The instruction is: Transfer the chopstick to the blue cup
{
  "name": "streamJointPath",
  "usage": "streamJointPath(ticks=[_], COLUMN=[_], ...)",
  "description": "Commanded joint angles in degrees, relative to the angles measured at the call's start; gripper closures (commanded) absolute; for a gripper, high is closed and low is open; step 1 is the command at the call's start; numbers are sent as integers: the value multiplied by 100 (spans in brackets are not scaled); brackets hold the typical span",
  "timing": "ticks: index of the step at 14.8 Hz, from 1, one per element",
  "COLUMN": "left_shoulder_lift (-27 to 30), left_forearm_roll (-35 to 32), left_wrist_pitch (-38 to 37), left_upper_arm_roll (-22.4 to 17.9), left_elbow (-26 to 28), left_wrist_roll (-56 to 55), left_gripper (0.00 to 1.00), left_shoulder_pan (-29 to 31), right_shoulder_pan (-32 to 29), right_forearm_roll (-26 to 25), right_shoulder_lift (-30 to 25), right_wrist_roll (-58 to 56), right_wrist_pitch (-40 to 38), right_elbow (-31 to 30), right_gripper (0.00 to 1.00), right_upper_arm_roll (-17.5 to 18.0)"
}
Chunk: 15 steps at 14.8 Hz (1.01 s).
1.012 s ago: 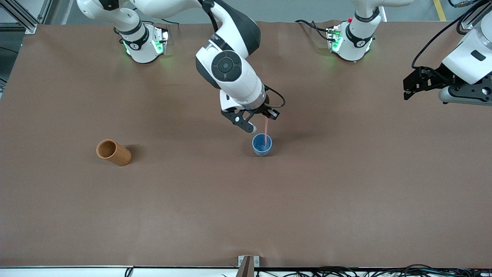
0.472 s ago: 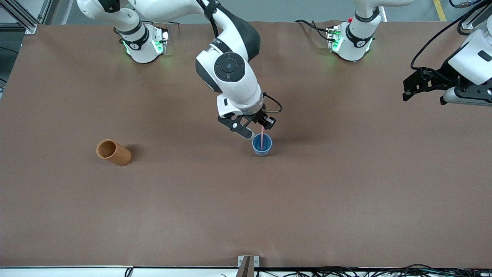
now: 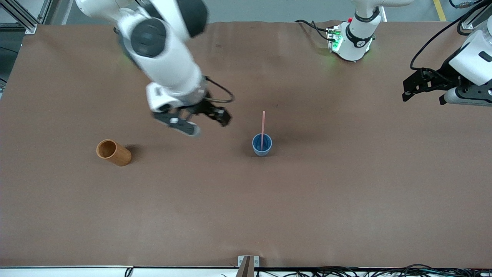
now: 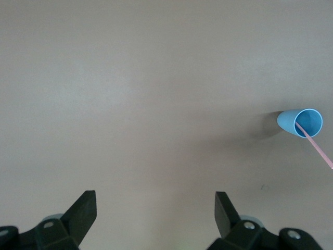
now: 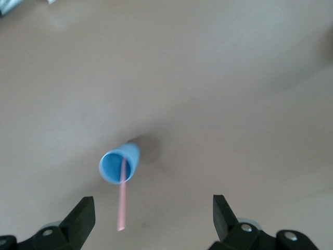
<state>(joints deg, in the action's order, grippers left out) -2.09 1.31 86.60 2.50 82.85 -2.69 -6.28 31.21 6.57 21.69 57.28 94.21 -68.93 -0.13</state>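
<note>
The blue cup point(image 3: 262, 145) stands upright near the middle of the table. The pale-pink chopstick point(image 3: 263, 125) stands in it, leaning on the rim, with its upper half sticking out. My right gripper point(image 3: 205, 123) is open and empty, above the table between the blue cup and the wooden cup, clear of the stick. The right wrist view shows the cup point(image 5: 119, 164), the stick point(image 5: 122, 203) and the open gripper point(image 5: 154, 208). My left gripper point(image 3: 413, 86) is open and empty, waiting at the left arm's end of the table. Its wrist view point(image 4: 155, 203) shows the cup point(image 4: 301, 123) and stick point(image 4: 320, 148) in the distance.
An orange-brown wooden cup point(image 3: 113, 152) sits toward the right arm's end of the table, well away from the blue cup. Cables lie along the table edge nearest the front camera.
My right gripper has opened, let go of the chopstick and swung away toward the right arm's end. The chopstick stays standing in the blue cup. The left arm has barely moved.
</note>
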Motion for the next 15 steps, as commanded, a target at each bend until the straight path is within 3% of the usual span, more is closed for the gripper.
streamJointPath(ticks=[1, 5, 9, 13, 15], left_shoulder_lift=[-20, -20, -37, -90, -108], left_forearm_roll=[62, 62, 88, 97, 88], left_wrist_pitch=[-3, -3, 23, 23, 23], left_upper_arm_roll=[5, 5, 5, 5, 5], left_elbow=[-58, -58, -76, -102, -120], left_wrist_roll=[-22, 5, -4, -13, -21], left_gripper=[0, 0, 0, 0, 0], left_shoulder_pan=[30, 30, 30, 30, 30], right_shoulder_pan=[-604, -1764, -2679, -3286, -3533], right_forearm_roll=[-436, -472, -481, -718, -710], right_shoulder_lift=[-1234, -2439, -3213, -3426, -3373], right_wrist_roll=[-724, -2332, -3669, -4434, -4813], right_wrist_pitch=[133, 177, 72, -314, -744], right_elbow=[-1426, -2596, -3222, -3127, -2567], right_gripper=[0, 0, 0, 0, 0], right_upper_arm_roll=[110, 110, 101, 101, 110])
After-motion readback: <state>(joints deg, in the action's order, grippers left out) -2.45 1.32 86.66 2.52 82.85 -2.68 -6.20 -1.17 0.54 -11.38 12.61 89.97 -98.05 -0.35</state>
